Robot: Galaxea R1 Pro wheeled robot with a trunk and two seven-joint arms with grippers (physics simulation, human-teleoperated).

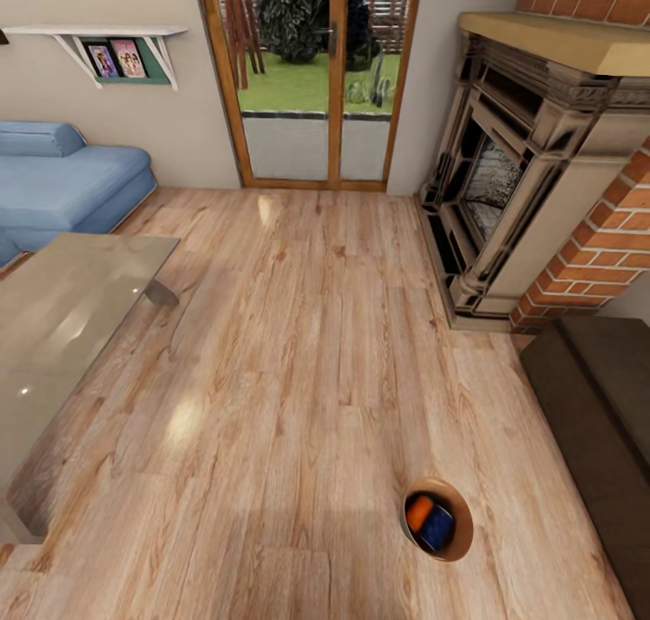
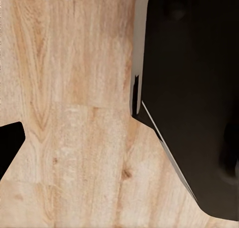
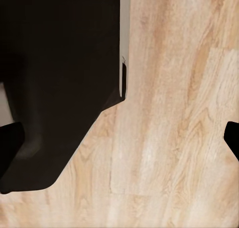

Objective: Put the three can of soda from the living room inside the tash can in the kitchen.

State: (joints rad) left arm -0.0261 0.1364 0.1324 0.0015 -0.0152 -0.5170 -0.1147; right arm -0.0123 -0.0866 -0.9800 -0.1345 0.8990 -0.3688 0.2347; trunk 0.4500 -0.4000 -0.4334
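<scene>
Wide bare wood floor [image 1: 298, 349] runs from the brick fireplace [image 1: 542, 169] past the glass coffee table [image 1: 63, 322] to the tash can [image 1: 439, 519] holding an orange can [image 1: 418, 513] and blue can [image 1: 437, 528]; each claw's spread I cannot tell.

tash can [image 1: 454, 548] upright on floor | holds orange can [image 1: 418, 513], blue can [image 1: 437, 527]

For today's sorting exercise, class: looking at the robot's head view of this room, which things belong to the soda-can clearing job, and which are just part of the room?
Belong to the job:
trash can on the floor
orange soda can inside it
dark blue soda can inside it, beside the orange one

Just there:
blue sofa
glass coffee table
brick fireplace
glass doors
wall shelf
</scene>
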